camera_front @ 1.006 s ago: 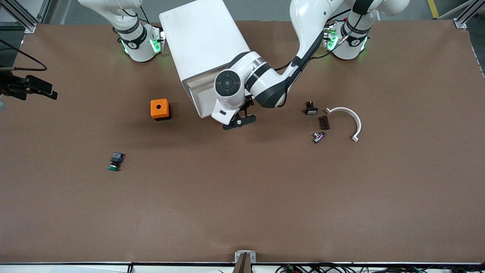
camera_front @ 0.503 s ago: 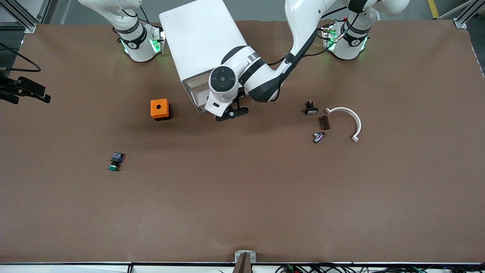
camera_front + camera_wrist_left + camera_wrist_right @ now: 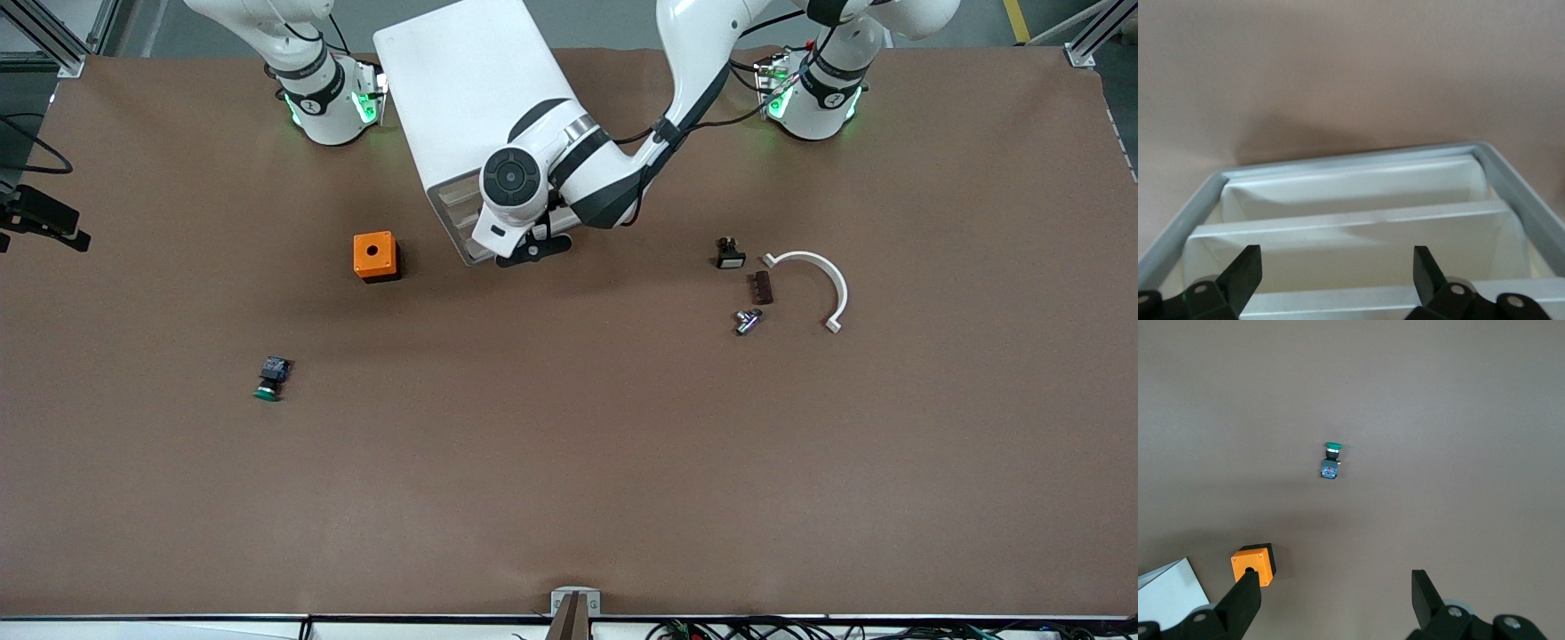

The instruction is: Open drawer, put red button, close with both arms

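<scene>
The white cabinet (image 3: 462, 98) stands between the two arm bases, with its pale drawer fronts (image 3: 458, 209) toward the front camera, all looking shut. My left gripper (image 3: 533, 251) is right at those fronts. In the left wrist view it (image 3: 1336, 257) is open, and a drawer front (image 3: 1351, 233) spans the gap between its fingers. The red button (image 3: 729, 252), a tiny black body with a dark red end, lies on the table toward the left arm's end. My right gripper (image 3: 1335, 577) is open and empty, high over the table near the orange box.
An orange box with a round hole (image 3: 376, 256) (image 3: 1253, 564) sits beside the cabinet. A green-capped button (image 3: 269, 378) (image 3: 1331, 460) lies nearer the front camera. Close to the red button lie a white curved piece (image 3: 822, 271), a brown block (image 3: 760, 287) and a metal fitting (image 3: 748, 320).
My left gripper has moved from over the table up to the cabinet's drawer fronts. My right gripper, high over the table, has moved a little farther toward the edge at the right arm's end.
</scene>
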You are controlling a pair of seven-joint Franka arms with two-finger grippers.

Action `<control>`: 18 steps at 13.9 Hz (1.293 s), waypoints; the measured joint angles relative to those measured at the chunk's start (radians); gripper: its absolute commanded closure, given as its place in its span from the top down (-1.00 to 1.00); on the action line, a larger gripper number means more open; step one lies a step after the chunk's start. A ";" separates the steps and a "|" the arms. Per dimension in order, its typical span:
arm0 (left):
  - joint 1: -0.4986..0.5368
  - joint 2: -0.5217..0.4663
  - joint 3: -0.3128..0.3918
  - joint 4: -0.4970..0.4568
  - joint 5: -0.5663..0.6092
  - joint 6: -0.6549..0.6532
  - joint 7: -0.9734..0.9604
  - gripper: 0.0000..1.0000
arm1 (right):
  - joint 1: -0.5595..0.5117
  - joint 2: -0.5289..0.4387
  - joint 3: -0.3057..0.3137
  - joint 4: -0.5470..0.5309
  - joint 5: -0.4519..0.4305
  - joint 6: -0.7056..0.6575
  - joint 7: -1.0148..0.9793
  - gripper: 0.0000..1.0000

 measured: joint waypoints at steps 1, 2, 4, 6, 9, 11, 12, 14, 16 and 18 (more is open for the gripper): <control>-0.002 0.001 0.001 -0.002 -0.001 0.004 -0.001 1.00 | 0.000 0.000 0.002 0.000 0.000 -0.024 -0.001 1.00; -0.001 0.002 0.001 -0.003 -0.004 0.004 -0.001 1.00 | 0.000 0.001 0.003 0.000 0.000 -0.037 -0.002 1.00; -0.001 0.002 0.001 -0.003 -0.005 0.004 -0.001 1.00 | 0.000 0.001 0.007 0.005 0.000 -0.037 -0.007 1.00; -0.001 0.002 0.001 -0.003 -0.005 0.004 -0.001 1.00 | 0.001 0.000 0.010 0.027 0.001 -0.037 -0.008 1.00; 0.000 0.002 0.001 -0.003 -0.007 0.005 -0.001 1.00 | 0.003 0.000 0.012 0.052 0.001 -0.040 -0.008 1.00; 0.007 0.000 0.004 0.000 -0.008 0.006 -0.001 1.00 | 0.003 0.000 0.010 0.054 0.001 -0.073 -0.008 1.00; 0.016 0.000 0.006 0.002 -0.008 0.006 -0.001 1.00 | 0.003 0.001 0.010 0.054 0.001 -0.093 -0.009 1.00; 0.043 -0.002 0.010 0.008 -0.008 0.007 -0.001 1.00 | 0.003 0.001 0.010 0.054 0.001 -0.146 -0.009 1.00; 0.085 -0.011 0.011 0.015 -0.008 0.008 -0.001 1.00 | 0.002 -0.001 0.008 0.054 0.000 -0.184 -0.009 1.00; 0.138 -0.033 0.014 0.017 -0.008 0.008 -0.001 1.00 | 0.002 -0.011 0.007 0.056 0.000 -0.195 -0.009 1.00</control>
